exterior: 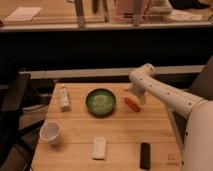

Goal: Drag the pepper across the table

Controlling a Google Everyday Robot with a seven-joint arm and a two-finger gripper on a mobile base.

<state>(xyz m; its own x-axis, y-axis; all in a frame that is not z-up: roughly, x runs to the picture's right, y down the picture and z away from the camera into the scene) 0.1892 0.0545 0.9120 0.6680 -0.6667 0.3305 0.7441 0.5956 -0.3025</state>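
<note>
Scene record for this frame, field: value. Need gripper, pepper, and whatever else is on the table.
gripper: low over the pepper's far end; contact unclear
pepper: lying on the table, just right of the bowl, not touching it
bowl: green, centre back
cup: white, upright, front left
bottle: white, lying left of bowl
packet: white, front centre
black bar: front right

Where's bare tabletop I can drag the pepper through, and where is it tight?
The pincer is at the pepper, right of the green bowl; that spot is crowded. Bare table runs between the bowl and the white packet, and on the right between pepper and black bar. The left holds a bottle and cup.
</note>
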